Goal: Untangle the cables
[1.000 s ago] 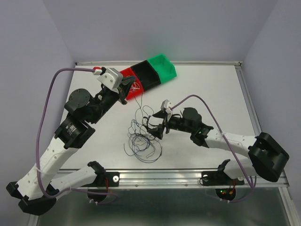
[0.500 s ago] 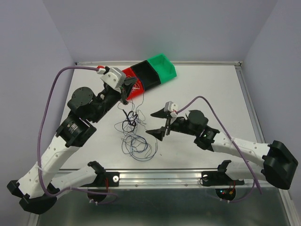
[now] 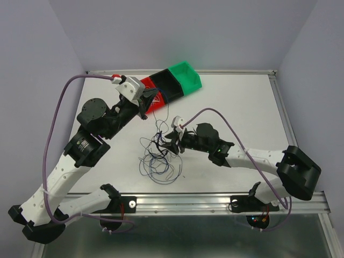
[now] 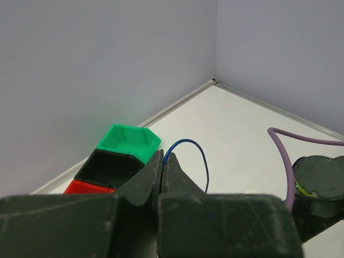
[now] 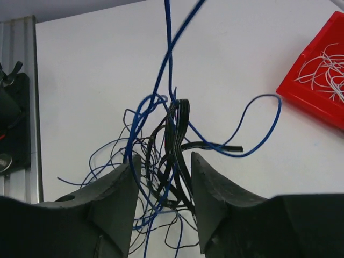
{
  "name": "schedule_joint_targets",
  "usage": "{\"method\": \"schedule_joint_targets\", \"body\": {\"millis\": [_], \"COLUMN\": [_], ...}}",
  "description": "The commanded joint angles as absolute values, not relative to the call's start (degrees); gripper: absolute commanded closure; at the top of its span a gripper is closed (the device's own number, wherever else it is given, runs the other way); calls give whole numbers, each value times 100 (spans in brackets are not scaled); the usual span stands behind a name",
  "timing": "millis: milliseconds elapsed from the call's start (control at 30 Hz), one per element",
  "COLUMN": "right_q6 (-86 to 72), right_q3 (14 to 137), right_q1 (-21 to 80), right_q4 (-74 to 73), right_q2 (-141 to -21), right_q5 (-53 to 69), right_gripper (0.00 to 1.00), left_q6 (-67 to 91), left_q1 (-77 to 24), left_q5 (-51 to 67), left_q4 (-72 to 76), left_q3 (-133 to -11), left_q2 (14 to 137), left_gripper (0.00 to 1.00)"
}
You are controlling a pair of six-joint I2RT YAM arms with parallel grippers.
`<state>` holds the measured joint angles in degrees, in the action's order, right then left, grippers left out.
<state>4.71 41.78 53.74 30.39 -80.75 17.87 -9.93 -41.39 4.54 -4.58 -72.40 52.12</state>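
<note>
The cables (image 3: 158, 160) lie as a loose tangle of thin blue and black wires in the middle of the table. My left gripper (image 3: 144, 105) is raised near the red bin and shut on one blue cable (image 4: 189, 143), which arcs out from its closed tips (image 4: 163, 160). My right gripper (image 3: 165, 143) sits at the top right of the tangle. Its jaws (image 5: 164, 161) stand apart around a bundle of black wires (image 5: 177, 129) and blue strands (image 5: 167, 54), and they are not pinching these. Several white wires (image 5: 322, 70) lie in the red bin.
A row of joined bins stands at the back: red (image 3: 154, 98), black (image 3: 166, 86), green (image 3: 186, 76). An aluminium rail (image 3: 215, 200) runs along the near table edge. Purple arm cords (image 3: 54, 123) loop above both arms.
My right gripper has moved left into the tangle and its jaws have narrowed around the black wires. The left gripper has stayed shut on the blue cable, shifting only slightly.
</note>
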Motion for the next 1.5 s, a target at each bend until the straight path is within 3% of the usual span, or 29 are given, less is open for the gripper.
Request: {"method": "schedule_joint_targets", "body": {"millis": [0, 33, 67, 100, 133, 300, 400, 533, 900, 1267, 1367, 1467], "right_q6": [554, 536, 484, 466, 448, 221, -287, -747, -1791, -2470, -2654, -2628], "right_q3": [4623, 4623, 4632, 4614, 4606, 4228, 3851, 3621, 2093, 1995, 1917, 1881], "right_q1": [5449, 5449, 5449, 5449, 5449, 5449, 5449, 5440, 5423, 5414, 5414, 5414], "right_q4": [3252, 3252, 3252, 3252, 3261, 3287, 3287, 2446, 1100, -325, -501, -501], "right_q2": [-8121, -8130, -8104, -8086, -8051, -7516, -6910, -6127, -3195, -900, -232, -323], "right_q5": [1459, 1424, 1389, 1276, 1231, 836, 29, -1955, -4190, -7432, -7831, -7805], "right_gripper": [59, 65, 86, 97, 100, 99, 99, 99, 99, 99, 100, 99], "left_q6": [-949, -958, -949, -958, -958, -1028, -1081, -1326, -2188, -3488, -3840, -3797], "left_q1": [-4113, -4113, -4113, -4113, -4105, -4096, -4069, -4017, -3911, -3648, -3516, -3480], "left_q5": [536, 519, 510, 440, 352, -631, -1185, -1669, -3215, -4814, -5132, -5020], "left_q4": [-229, -237, -229, -237, -246, -167, -27, 184, 150, 1035, 1343, 1266], "left_q3": [-7506, -7506, -7506, -7506, -7515, -7524, -7462, -7365, -7523, -7128, -7058, -7049], "left_q2": [5194, 5177, 5168, 5177, 5177, 5177, 5063, 4782, 4632, 4280, 4298, 4289], "left_gripper": [100, 100, 100, 100, 100, 100, 100, 100, 100, 100, 100, 100]}}
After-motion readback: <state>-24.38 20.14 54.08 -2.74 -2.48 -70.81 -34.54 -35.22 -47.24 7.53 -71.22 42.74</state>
